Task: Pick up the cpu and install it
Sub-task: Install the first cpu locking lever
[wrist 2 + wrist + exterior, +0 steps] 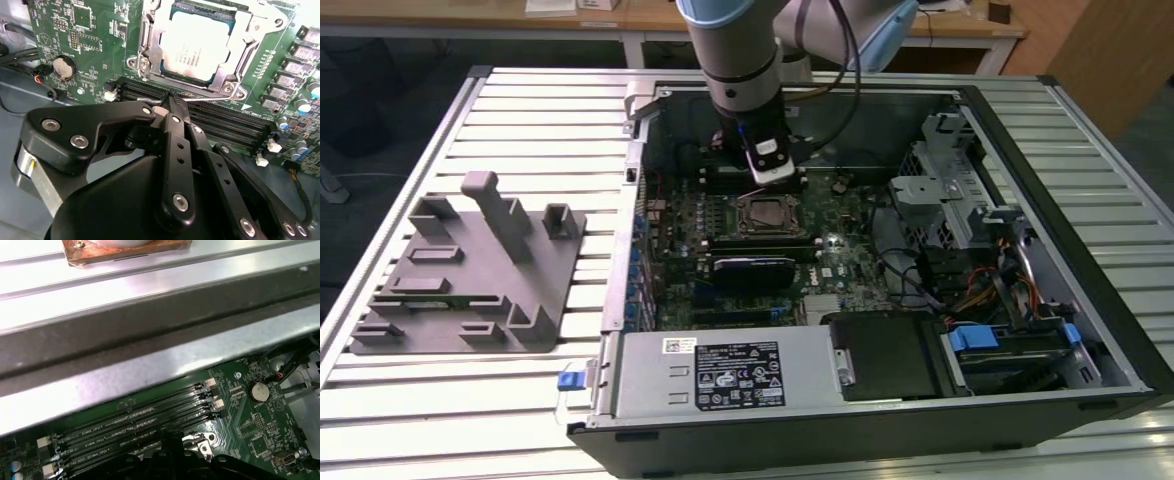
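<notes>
Hand clenched, empty, its tips at the socket lever beside the seated cpu; we judge a slow, straight push best, keeping clear of the memory slots

Arm: the grey and pale blue arm stood near vertical, entering from the upper edge of the exterior view.
Wrist: the wrist pointed down at a slight tilt.
Gripper: the black gripper hung low, its tips downward.
Fingers: in the second wrist view, the linked black fingers converged, their tips pressed together with no visible gap.
</notes>
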### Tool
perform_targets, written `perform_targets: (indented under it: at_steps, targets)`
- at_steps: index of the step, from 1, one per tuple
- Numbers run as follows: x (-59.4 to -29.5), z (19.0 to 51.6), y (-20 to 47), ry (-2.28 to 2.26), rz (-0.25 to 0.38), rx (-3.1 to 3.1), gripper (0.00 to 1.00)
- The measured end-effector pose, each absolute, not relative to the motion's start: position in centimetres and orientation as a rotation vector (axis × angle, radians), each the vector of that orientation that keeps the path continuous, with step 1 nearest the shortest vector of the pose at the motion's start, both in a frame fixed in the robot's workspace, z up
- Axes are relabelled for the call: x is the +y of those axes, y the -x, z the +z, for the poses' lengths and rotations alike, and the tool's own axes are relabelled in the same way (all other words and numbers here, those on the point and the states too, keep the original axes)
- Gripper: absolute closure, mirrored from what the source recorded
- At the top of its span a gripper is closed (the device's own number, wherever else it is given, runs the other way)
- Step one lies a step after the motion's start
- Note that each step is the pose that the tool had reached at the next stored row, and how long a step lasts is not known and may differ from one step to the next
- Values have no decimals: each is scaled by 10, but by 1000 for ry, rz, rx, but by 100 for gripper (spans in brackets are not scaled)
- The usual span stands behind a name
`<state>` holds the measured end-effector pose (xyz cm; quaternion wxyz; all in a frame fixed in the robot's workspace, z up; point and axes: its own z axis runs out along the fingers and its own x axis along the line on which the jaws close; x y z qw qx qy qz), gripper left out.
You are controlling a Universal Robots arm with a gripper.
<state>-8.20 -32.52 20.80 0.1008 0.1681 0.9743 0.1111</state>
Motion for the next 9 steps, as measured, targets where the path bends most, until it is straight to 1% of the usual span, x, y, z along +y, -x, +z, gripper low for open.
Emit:
perform_targets:
  at_steps: [9]
  targets:
    - [-322, 205, 82, -525, 326, 2872, 89]
